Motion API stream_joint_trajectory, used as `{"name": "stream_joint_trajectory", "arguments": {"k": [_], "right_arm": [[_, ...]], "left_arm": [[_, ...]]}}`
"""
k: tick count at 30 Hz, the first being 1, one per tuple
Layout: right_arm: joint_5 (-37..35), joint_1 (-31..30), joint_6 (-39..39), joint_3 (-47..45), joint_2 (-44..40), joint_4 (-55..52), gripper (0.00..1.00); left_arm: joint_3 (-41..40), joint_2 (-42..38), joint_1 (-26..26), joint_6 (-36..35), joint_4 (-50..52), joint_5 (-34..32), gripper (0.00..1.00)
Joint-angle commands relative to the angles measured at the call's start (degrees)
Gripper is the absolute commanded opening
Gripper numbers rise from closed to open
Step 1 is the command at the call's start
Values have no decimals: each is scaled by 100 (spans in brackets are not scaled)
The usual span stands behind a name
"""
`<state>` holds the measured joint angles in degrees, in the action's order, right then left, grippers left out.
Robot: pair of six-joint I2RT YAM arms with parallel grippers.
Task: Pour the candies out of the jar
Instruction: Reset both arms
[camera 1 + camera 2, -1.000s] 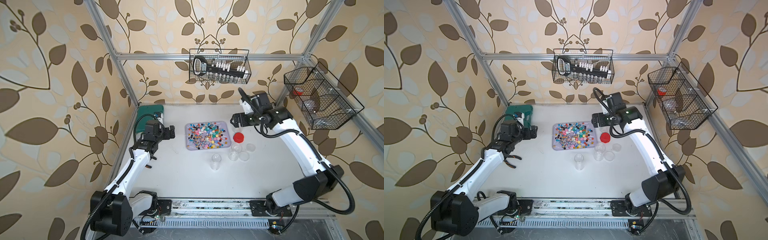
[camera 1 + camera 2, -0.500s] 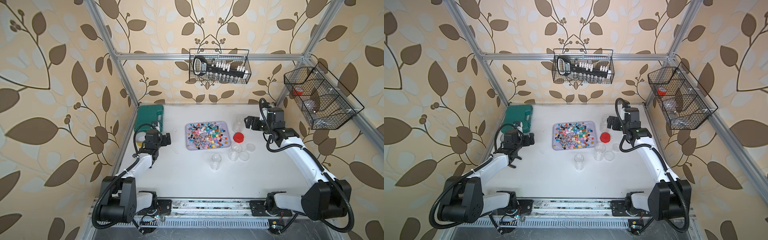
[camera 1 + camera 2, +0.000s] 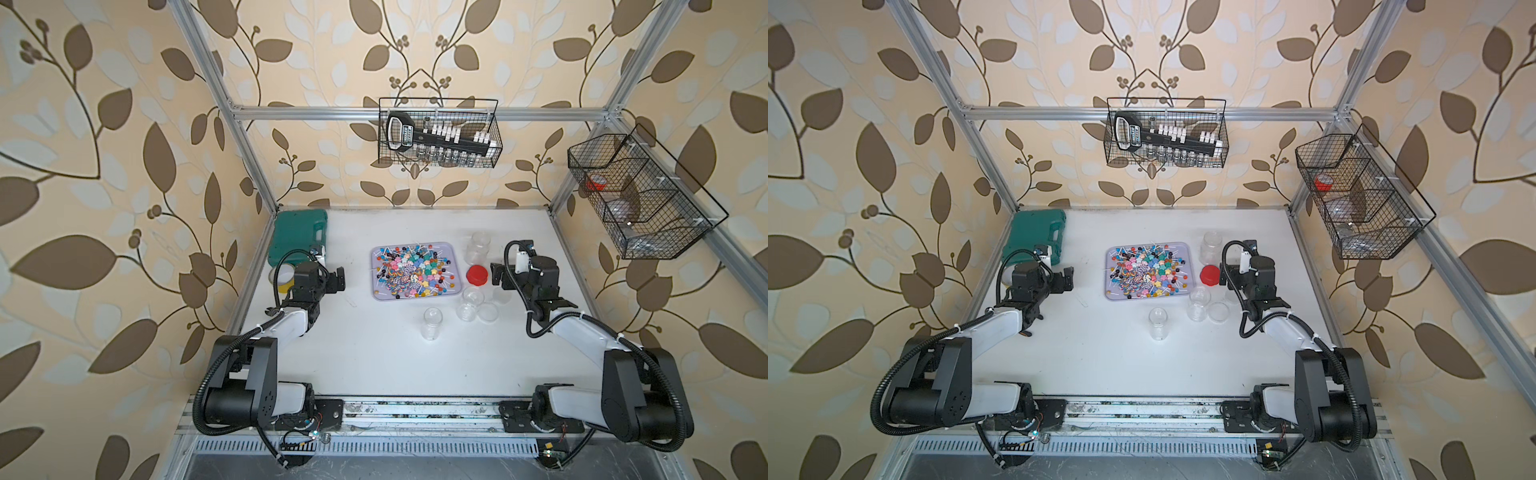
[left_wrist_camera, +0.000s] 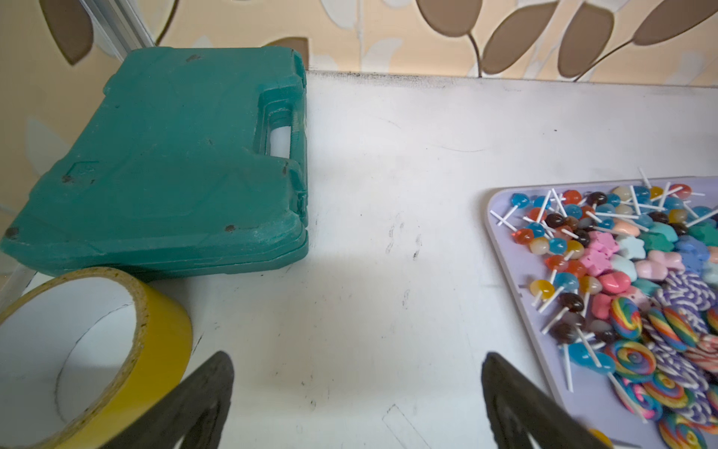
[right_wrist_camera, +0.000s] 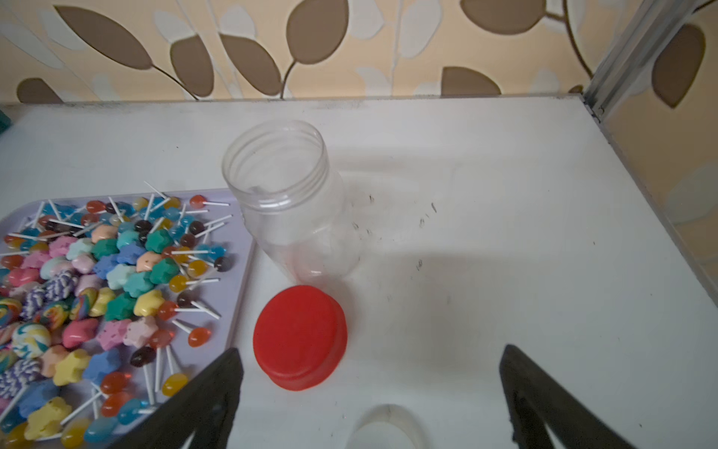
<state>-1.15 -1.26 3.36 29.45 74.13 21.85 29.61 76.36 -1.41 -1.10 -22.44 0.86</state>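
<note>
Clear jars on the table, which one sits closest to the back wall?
The empty jar just behind the red lid, beside the tray; the other two jars stand in front of that lid, nearer the robot.

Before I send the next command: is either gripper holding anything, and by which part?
Nothing is held: the left gripper and the right gripper both stand open and empty.

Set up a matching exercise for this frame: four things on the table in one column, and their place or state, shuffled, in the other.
Column A
1. candies
2. red lid
3. rearmost clear jar
4. yellow tape roll

Column B
a. beside the green case
b. spread over the lilac tray
c. standing upright, lid off
d. lying flat on the table, on no jar

Pairs: 1-b, 2-d, 3-c, 4-a
</note>
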Motion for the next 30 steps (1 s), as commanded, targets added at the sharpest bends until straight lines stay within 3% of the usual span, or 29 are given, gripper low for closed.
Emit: {"name": "stream_joint_trajectory", "arguments": {"k": [1, 6, 9, 16, 30], "right_arm": [[-324, 25, -85, -407, 111, 1476, 99], [-469, 75, -96, -673, 373, 2205, 99], [-394, 166, -11, -903, 498, 2591, 99], [-152, 254, -1, -1670, 1219, 4580, 99], [-17, 325, -1, -1609, 1138, 4294, 99]], "left_arm": [[-70, -34, -24, -174, -289, 234, 99], [-669, 502, -30, -195, -1564, 262, 99], [-596, 805, -34, -199, -1646, 223, 99], [-580, 952, 16, -26, -1710, 19, 99], [-583, 934, 60, -4, -1714, 72, 99]]}}
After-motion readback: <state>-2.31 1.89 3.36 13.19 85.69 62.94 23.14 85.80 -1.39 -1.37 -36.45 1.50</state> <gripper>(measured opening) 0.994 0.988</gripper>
